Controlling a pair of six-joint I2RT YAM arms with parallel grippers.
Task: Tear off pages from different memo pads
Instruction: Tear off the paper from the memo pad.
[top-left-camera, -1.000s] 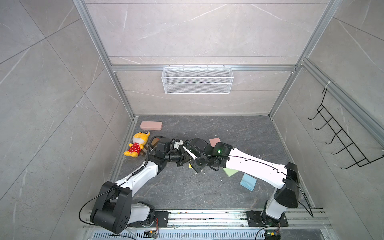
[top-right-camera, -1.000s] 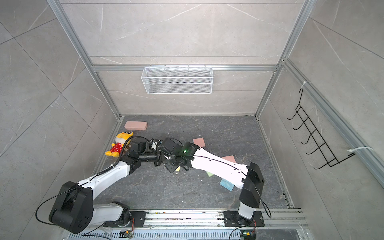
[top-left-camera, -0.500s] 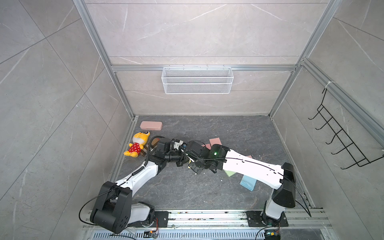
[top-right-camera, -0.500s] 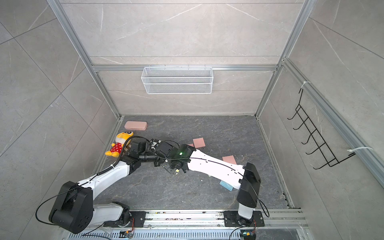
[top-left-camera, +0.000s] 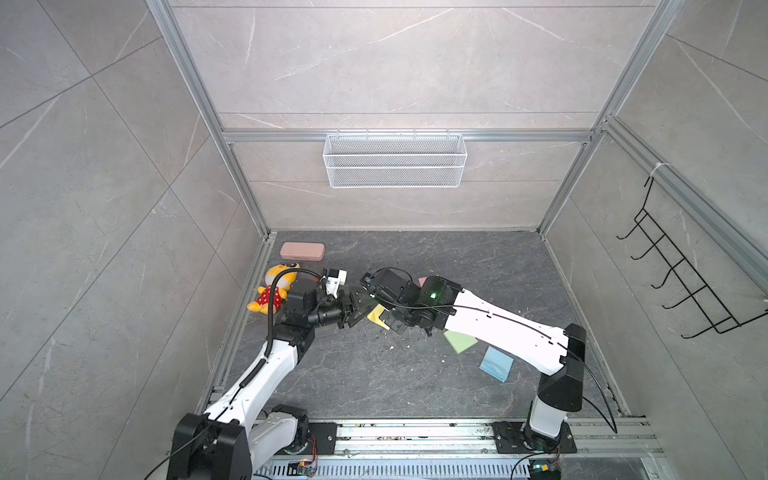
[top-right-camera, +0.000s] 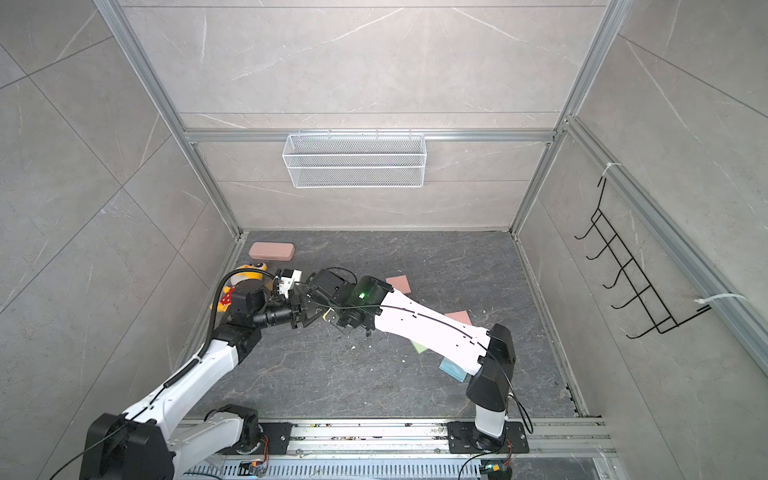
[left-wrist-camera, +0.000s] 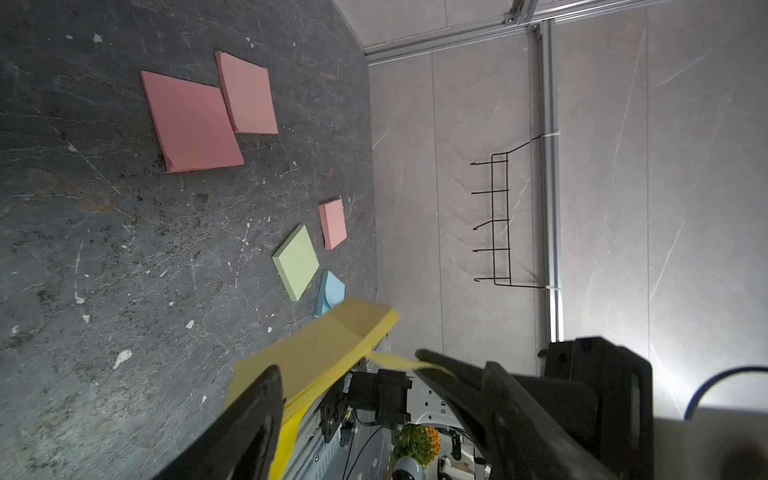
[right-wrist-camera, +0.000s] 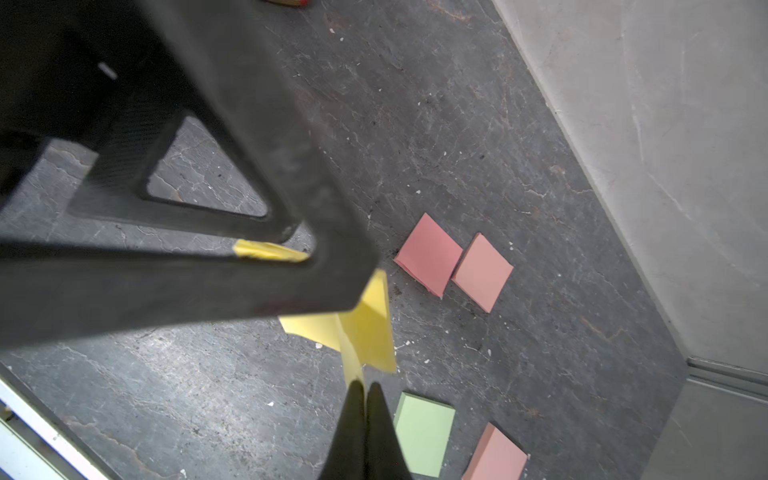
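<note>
My right gripper (right-wrist-camera: 365, 386) is shut on the edge of a thin yellow page (right-wrist-camera: 353, 361). The yellow memo pad (right-wrist-camera: 370, 328) hangs from that page above the floor. My left gripper (left-wrist-camera: 347, 361) is open around the pad (left-wrist-camera: 328, 353), which leans on one finger. In both top views the two grippers meet at centre left, left gripper (top-left-camera: 357, 309), right gripper (top-left-camera: 390, 326), with the yellow pad (top-left-camera: 376, 316) between them. A green pad (top-left-camera: 460, 340), a blue pad (top-left-camera: 496, 363) and salmon pads (top-right-camera: 398, 284) (top-right-camera: 458, 318) lie on the floor.
A long pink case (top-left-camera: 302, 251) and a plush toy (top-left-camera: 276, 291) sit by the left wall. A wire basket (top-left-camera: 395, 160) hangs on the back wall and a black hook rack (top-left-camera: 685, 282) on the right wall. White crumbs dot the dark floor.
My left gripper has gone from shut on the yellow pad to open. My right gripper has risen a little and shut on the yellow page.
</note>
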